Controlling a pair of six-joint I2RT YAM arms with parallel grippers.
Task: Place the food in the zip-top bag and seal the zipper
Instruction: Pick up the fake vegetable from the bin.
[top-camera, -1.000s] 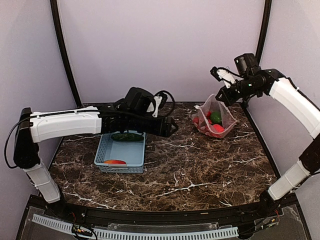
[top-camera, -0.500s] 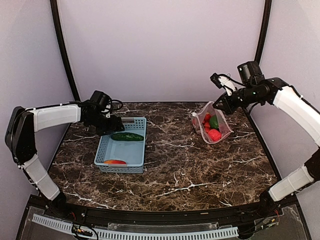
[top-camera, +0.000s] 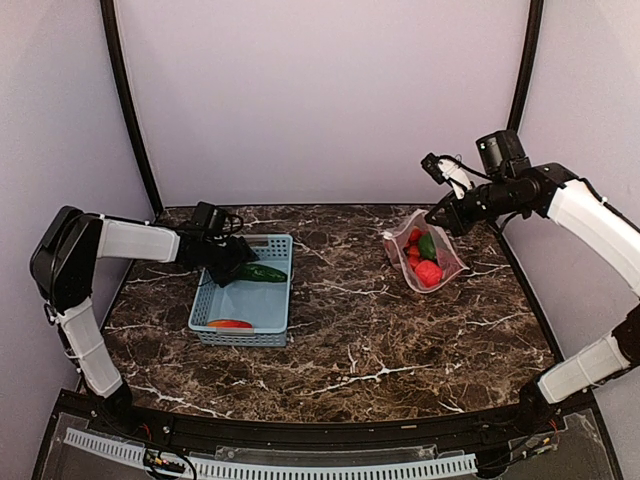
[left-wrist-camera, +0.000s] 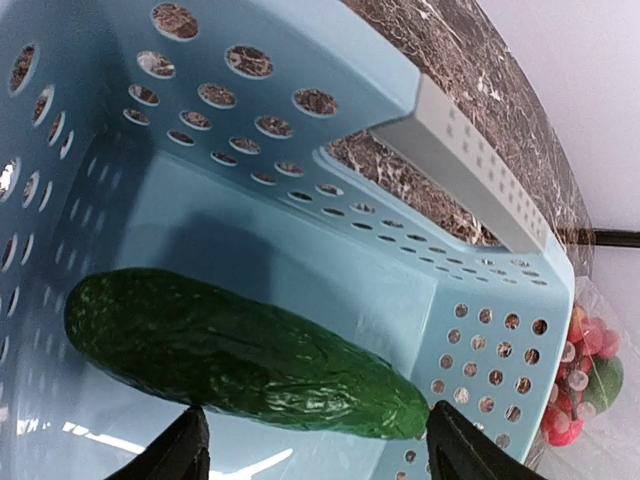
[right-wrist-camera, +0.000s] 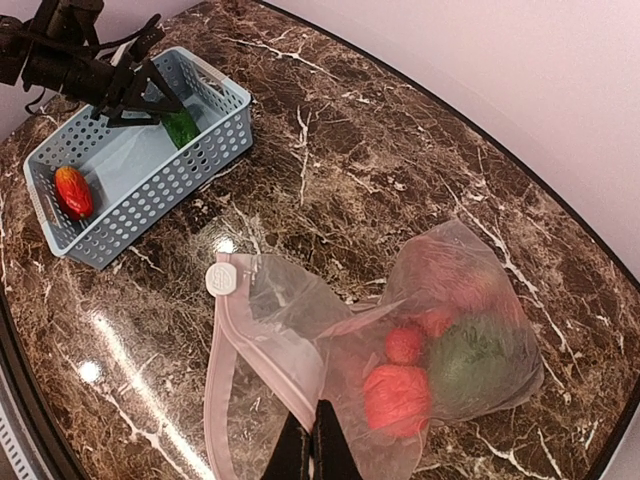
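Left wrist view: left gripper (left-wrist-camera: 318, 452) spread wide, fingertips flanking the cucumber (left-wrist-camera: 240, 355) in the blue basket (left-wrist-camera: 300, 60); contact unclear. Right gripper (right-wrist-camera: 312, 448) clenched on the zip-top bag (right-wrist-camera: 285, 305) edge at far right of the table; red fruits (right-wrist-camera: 395, 395) and avocado (right-wrist-camera: 470, 365) inside.

Table (top-camera: 400, 350), top view: a glossy dark brown marble-patterned top with white veins, straight along its far edge and closed by a black rim along its near edge. At 9 o'clock from the table's centre stands a light blue rectangular plastic basket (top-camera: 238, 338) with perforated walls, its long sides running from near to far. At 2 o'clock, well apart from the basket, a clear crinkly plastic bag (right-wrist-camera: 300, 320) rests its filled lower end on the surface, while its mouth end is raised off it.
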